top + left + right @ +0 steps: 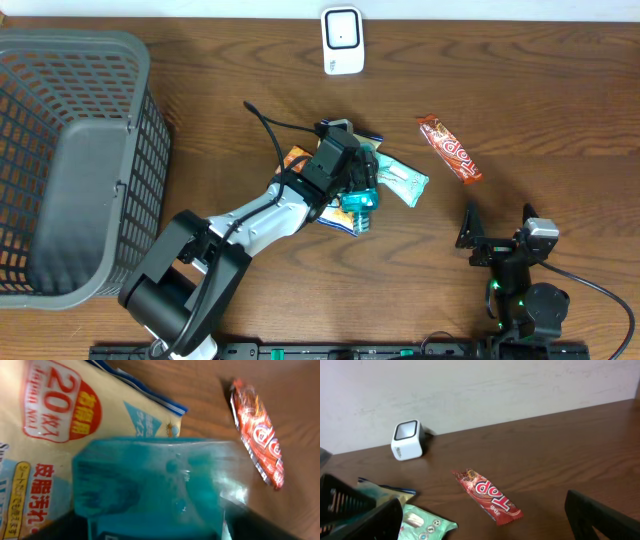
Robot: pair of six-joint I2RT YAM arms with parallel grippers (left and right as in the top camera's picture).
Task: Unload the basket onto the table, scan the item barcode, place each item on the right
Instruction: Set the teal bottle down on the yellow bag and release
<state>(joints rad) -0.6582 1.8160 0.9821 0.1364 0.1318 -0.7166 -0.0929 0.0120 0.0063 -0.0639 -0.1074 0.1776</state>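
- Teal bottle lies mid-surface on a yellow sachet pack, blurred and close in the left wrist view.
- Left end effector sits right over it; whether its jaws grip the bottle cannot be told.
- Pale green packet lies just beside, and a red candy bar lies apart.
- White scanner stands at the far edge.
- Right end effector gapes wide, holding nothing.

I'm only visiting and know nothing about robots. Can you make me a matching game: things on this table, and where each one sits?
1 grey basket
2 white scanner
3 red snack bar
4 mint-green packet

A right beside the left gripper
B far edge, middle
C robot's left end
D alone on bare wood, toward the robot's right

Pairs: 1-C, 2-B, 3-D, 4-A.
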